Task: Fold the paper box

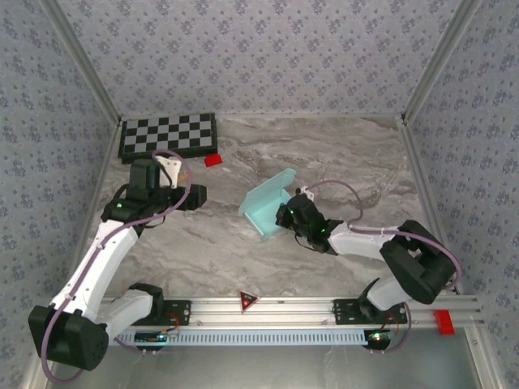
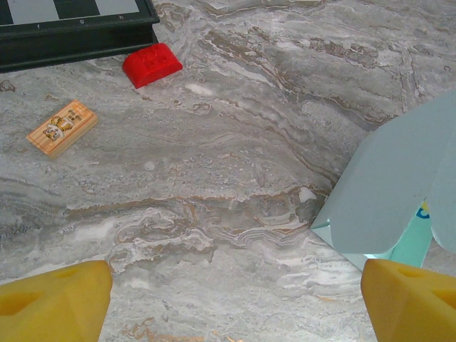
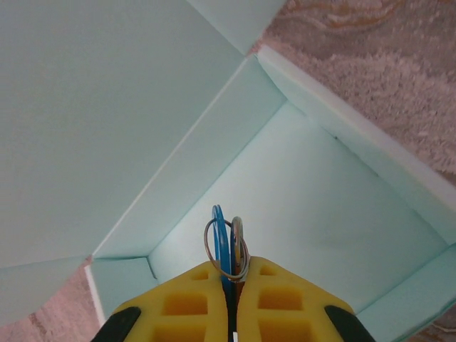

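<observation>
One paper box [image 1: 266, 207] sits half folded in the middle of the table [image 1: 349, 154]. The right gripper [image 3: 234, 285], at its near right side, pinches one small ring [image 3: 226, 249] over it; the left gripper [image 2: 235, 306] hangs wide apart to the left. Far left lie one checkerboard [image 1: 168, 134], one red block [image 1: 213, 160] and one wooden tile [image 2: 62, 127].

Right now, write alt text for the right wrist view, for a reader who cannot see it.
The right hand, yellow fingers shut on a small wire ring with a blue tab, points into the open pale cyan paper box. Marbled table shows at upper right.
</observation>
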`<state>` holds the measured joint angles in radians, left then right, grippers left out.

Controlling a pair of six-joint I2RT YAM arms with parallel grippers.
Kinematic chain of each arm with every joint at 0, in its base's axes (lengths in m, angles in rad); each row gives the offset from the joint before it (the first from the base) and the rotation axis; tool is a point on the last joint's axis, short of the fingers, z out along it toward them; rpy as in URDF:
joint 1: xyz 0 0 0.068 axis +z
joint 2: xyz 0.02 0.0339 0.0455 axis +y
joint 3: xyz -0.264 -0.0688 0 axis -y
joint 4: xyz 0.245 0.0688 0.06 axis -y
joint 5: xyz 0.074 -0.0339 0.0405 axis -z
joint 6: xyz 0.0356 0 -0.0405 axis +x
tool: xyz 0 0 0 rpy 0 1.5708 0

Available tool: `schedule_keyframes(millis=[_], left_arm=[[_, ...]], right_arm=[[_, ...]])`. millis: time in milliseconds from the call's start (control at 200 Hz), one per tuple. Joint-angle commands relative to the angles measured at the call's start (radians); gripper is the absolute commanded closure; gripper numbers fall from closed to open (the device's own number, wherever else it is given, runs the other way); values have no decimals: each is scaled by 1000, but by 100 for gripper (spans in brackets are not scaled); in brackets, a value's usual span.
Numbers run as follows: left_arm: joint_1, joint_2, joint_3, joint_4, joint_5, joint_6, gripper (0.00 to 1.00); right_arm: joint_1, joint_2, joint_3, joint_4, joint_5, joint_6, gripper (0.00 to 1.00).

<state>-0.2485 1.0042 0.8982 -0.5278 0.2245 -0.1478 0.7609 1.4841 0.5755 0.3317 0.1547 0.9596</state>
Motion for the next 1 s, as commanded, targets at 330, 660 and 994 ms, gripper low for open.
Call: schedule_keyframes(millis=[330, 660, 994], left_arm=[[8, 1, 0, 0, 21, -6, 10], [8, -1, 1, -1, 22, -7, 10], [2, 15, -1, 18, 18, -151, 10]], right_arm=[[12, 86, 76, 16, 22, 58, 79], [25, 33, 98, -57, 61, 32, 72], [54, -115, 99, -284, 224, -58, 72]])
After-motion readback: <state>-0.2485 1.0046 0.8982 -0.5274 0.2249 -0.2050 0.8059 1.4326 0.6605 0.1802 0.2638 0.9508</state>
